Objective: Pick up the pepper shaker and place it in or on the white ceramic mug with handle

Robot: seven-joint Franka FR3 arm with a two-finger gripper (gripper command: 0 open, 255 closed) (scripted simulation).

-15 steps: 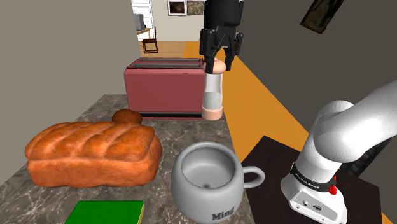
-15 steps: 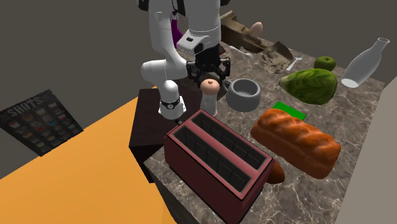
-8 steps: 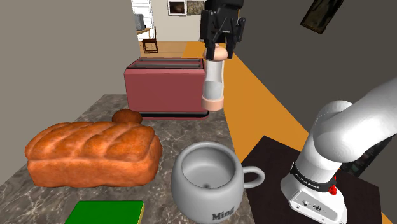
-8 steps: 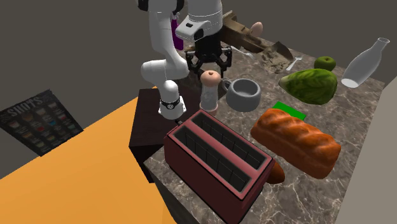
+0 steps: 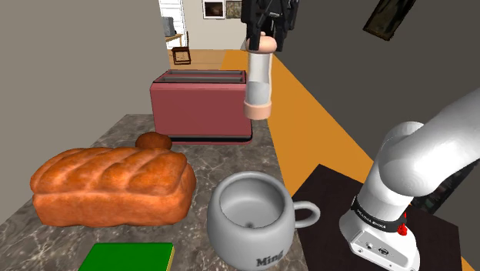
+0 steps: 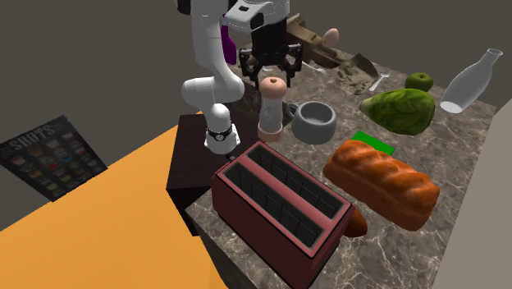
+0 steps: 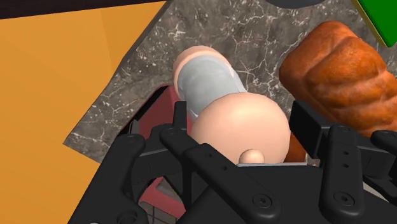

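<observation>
One pepper shaker (image 5: 259,81), clasped at its rounded cap by the tool (image 5: 263,38), hung above the table (image 5: 231,158) beside the toaster (image 5: 201,104). Risk judged: gripped only at the cap, it could be swung loose and the mug (image 5: 250,219) missed.

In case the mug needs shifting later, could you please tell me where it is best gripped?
Pinch the mug by its wall at the rim, coming straight down: it stands upright with its mouth open, and the handle is only a small sideways loop.
</observation>
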